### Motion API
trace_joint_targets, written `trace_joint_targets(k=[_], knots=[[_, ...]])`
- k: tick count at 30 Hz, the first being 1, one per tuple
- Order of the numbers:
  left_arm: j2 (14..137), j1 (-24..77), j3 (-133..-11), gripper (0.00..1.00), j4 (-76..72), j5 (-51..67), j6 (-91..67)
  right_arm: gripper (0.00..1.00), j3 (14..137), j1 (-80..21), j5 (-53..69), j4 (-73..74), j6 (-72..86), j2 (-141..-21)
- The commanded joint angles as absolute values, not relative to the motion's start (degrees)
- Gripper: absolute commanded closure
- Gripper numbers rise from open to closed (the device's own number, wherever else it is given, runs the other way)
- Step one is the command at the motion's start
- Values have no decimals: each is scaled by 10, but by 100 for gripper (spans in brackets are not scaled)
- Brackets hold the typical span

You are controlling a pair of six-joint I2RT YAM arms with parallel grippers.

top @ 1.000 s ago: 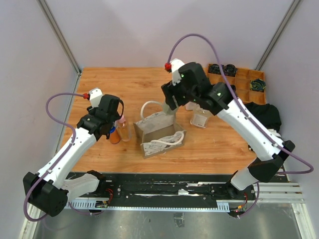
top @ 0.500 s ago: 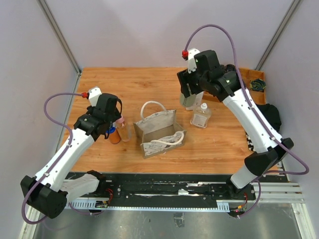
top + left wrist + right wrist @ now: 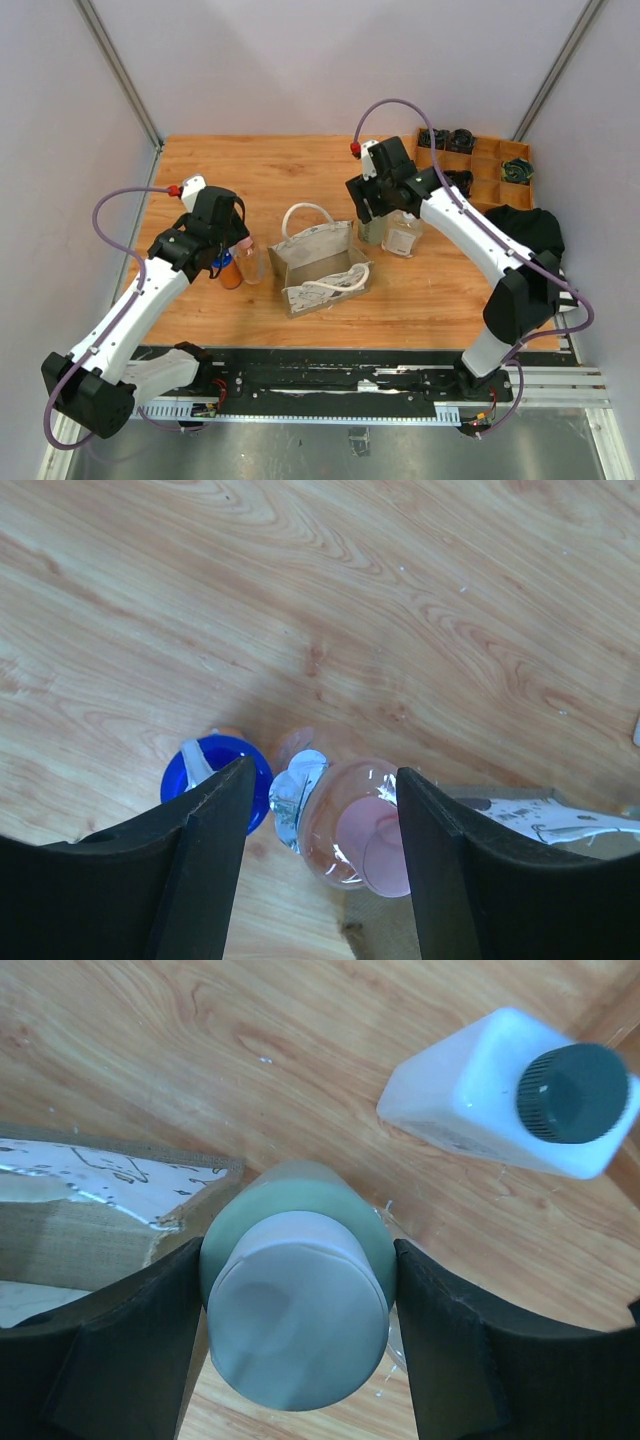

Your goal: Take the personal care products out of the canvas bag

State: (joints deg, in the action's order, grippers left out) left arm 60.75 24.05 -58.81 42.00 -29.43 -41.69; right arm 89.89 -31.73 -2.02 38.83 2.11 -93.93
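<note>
**A:** Top view?
**B:** My right gripper (image 3: 372,222) grasps the pale green bottle (image 3: 371,233) beside the canvas bag (image 3: 318,262).
**A:** Left wrist?
**B:** My left gripper (image 3: 325,772) hovers open above the pink-capped bottle (image 3: 365,830). It is not clamped. Lowering could topple it onto the blue cap (image 3: 215,772).
**A:** Right wrist?
**B:** A tilted release might knock the dark-capped bottle (image 3: 480,1090).

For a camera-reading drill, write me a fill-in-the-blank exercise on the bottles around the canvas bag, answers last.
The right gripper grips a round bottle whose body is pale ___.
The square bottle beside it has a ___ cap.
The left gripper hovers above a clear bottle with a ___ cap.
The orange bottle next to that one has a ___ cap.
Missing words: green, black, pink, blue.
</note>
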Motion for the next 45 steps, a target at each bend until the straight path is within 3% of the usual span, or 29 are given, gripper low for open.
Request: trace_joint_targets(k=[1,18,21,29,35,45], knots=[[600,237,-583,37,423,-259,-428,41,863,-312,-36,274,27,-937],[590,237,-558,39,397,-235,-432,44,809,-309,-49,241,52,-977],[589,237,-559,39,398,-233,-427,39,812,-309,-55,250,55,-983],[594,237,-557,39,394,-220,-428,2,823,-301,-41,275,66,-977],[593,237,-565,39,401,-211,-432,1,852,-302,-37,310,67,-965],[597,237,-585,40,408,-225,-413,2,821,-330,-59,308,49,-806]])
